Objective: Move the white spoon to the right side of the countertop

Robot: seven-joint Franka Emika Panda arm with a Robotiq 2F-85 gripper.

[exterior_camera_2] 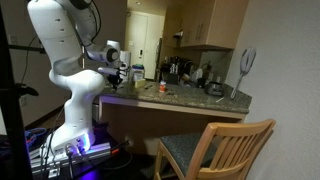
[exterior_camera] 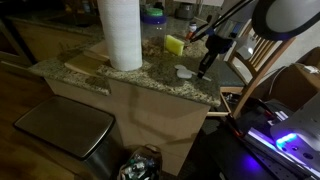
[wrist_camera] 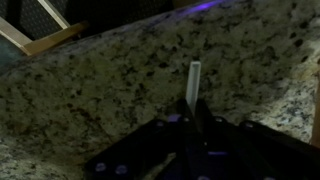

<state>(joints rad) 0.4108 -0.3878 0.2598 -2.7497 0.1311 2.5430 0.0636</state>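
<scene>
The speckled granite countertop (exterior_camera: 150,80) shows in both exterior views (exterior_camera_2: 195,101) and fills the wrist view (wrist_camera: 90,90). My gripper (exterior_camera: 204,68) is low over its end nearest the wooden chair. In the wrist view the fingers (wrist_camera: 193,112) are shut on the white spoon (wrist_camera: 194,78). Its thin straight handle sticks out past the fingertips and its bowl is hidden. A small white shape, seemingly part of the spoon (exterior_camera: 185,71), lies at the fingertips in an exterior view. The gripper also shows far off at the counter's end (exterior_camera_2: 120,76).
A tall white paper-towel roll (exterior_camera: 120,32) stands beside a wooden cutting board (exterior_camera: 85,63). A yellow-green sponge (exterior_camera: 174,44) lies behind the gripper. A wooden chair (exterior_camera: 256,58) stands by the counter's end. A metal bin (exterior_camera: 62,128) is below.
</scene>
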